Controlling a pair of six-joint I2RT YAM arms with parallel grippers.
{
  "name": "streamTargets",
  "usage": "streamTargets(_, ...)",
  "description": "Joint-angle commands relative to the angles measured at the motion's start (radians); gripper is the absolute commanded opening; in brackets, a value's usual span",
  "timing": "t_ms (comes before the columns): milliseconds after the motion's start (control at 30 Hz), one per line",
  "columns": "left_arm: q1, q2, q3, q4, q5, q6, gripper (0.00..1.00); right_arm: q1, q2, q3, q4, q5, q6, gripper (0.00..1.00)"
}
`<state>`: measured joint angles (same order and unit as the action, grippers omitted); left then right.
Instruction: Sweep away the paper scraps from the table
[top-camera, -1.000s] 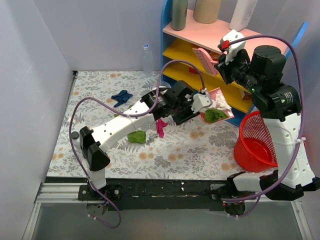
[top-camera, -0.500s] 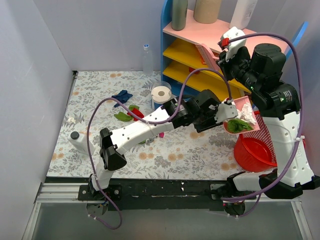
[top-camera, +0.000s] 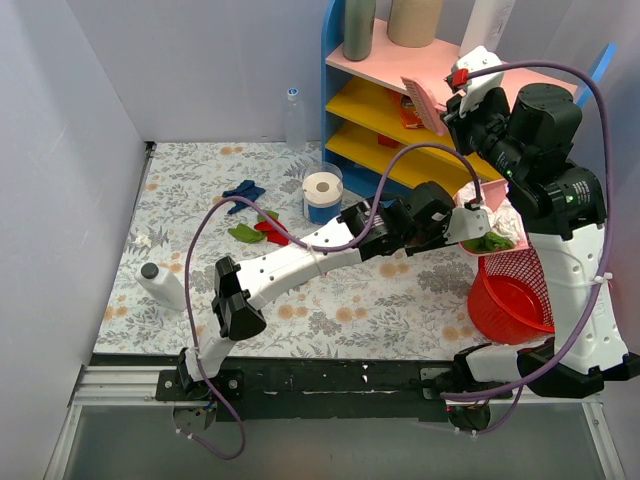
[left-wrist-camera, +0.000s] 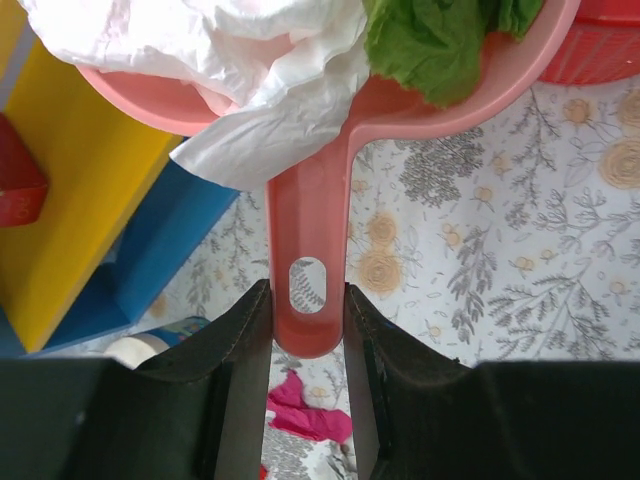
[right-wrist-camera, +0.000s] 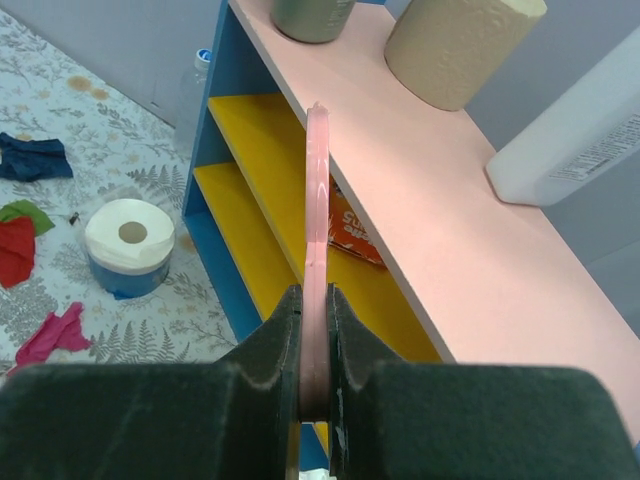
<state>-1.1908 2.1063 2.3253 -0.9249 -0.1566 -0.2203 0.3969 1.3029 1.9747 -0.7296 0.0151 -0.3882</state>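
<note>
My left gripper is shut on the handle of a pink dustpan and holds it over the rim of the red basket. In the left wrist view the left gripper grips the dustpan handle; the pan holds green paper and white paper. My right gripper is shut on a pink brush, raised beside the shelf; in the right wrist view the right gripper clamps the brush. Dark blue, green and red scraps lie on the table. A magenta scrap lies below the left gripper.
A white paper roll in a blue cup stands mid-table. A white bottle stands at the left, a clear bottle stands at the back. The blue shelf with pink and yellow boards stands back right.
My left arm has carried the dustpan with paper rightward to above the red basket. The right gripper has shifted the brush slightly up and right.
</note>
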Motion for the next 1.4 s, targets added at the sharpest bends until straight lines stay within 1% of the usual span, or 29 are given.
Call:
streamTargets(0,-0.015,0.001,0.037,0.099,-0.087,0.101,0.0,-0.023,-0.002,0.041,0.078,0.013,0.017,0.01)
streamTargets(100,-0.024,0.044,0.068,0.153,-0.135,0.163,0.0,-0.027,-0.001,0.042,0.073,0.002,0.018,0.01)
streamTargets(167,-0.03,0.067,0.113,0.188,-0.159,0.193,0.0,-0.035,0.001,0.041,0.073,-0.003,0.02,0.01)
streamTargets(200,-0.033,0.084,0.117,0.207,-0.167,0.244,0.0,-0.038,0.001,0.041,0.072,-0.003,0.023,0.01)
streamTargets(267,-0.049,0.095,0.108,0.272,-0.182,0.3,0.0,-0.05,0.002,0.039,0.076,-0.004,0.029,0.01)
streamTargets(300,-0.055,0.103,0.103,0.296,-0.198,0.356,0.0,-0.055,0.002,0.042,0.079,-0.006,0.038,0.01)
streamTargets(400,-0.076,0.121,0.092,0.385,-0.224,0.447,0.0,-0.073,0.006,0.055,0.084,-0.007,0.051,0.01)
streamTargets(433,-0.082,0.133,0.086,0.409,-0.23,0.519,0.0,-0.081,0.009,0.058,0.082,-0.023,0.057,0.01)
streamTargets(467,-0.087,0.139,0.079,0.469,-0.241,0.562,0.0,-0.082,0.01,0.067,0.084,-0.039,0.058,0.01)
streamTargets(500,-0.089,0.142,0.037,0.509,-0.265,0.626,0.0,-0.085,0.012,0.07,0.082,-0.041,0.061,0.01)
streamTargets(533,-0.092,0.139,0.007,0.606,-0.279,0.753,0.0,-0.09,0.013,0.072,0.082,-0.043,0.061,0.01)
streamTargets(600,-0.092,0.126,-0.071,0.722,-0.291,0.898,0.0,-0.095,0.015,0.073,0.082,-0.046,0.064,0.01)
streamTargets(633,-0.089,0.104,-0.148,0.785,-0.282,0.956,0.0,-0.098,0.013,0.075,0.081,-0.047,0.066,0.01)
streamTargets(667,-0.089,0.097,-0.182,0.899,-0.271,1.046,0.0,-0.099,0.012,0.073,0.081,-0.052,0.069,0.01)
streamTargets(800,-0.089,0.107,-0.182,0.997,-0.23,1.144,0.0,-0.109,0.007,0.069,0.081,-0.055,0.071,0.01)
streamTargets(900,-0.085,0.11,-0.211,1.104,-0.216,1.228,0.0,-0.113,0.003,0.066,0.082,-0.058,0.074,0.01)
streamTargets(933,-0.082,0.11,-0.214,1.164,-0.212,1.242,0.0,-0.116,0.002,0.065,0.082,-0.06,0.074,0.01)
streamTargets(967,-0.084,0.116,-0.21,1.182,-0.205,1.253,0.0,-0.118,0.002,0.064,0.081,-0.063,0.077,0.01)
streamTargets(1167,-0.084,0.138,-0.196,1.244,-0.187,1.273,0.0,-0.128,0.004,0.066,0.078,-0.075,0.081,0.01)
streamTargets(1300,-0.087,0.11,-0.29,1.232,-0.189,1.288,0.0,-0.138,0.003,0.062,0.078,-0.084,0.092,0.01)
streamTargets(1367,-0.084,0.124,-0.271,1.259,-0.187,1.289,0.0,-0.142,0.001,0.062,0.078,-0.086,0.095,0.01)
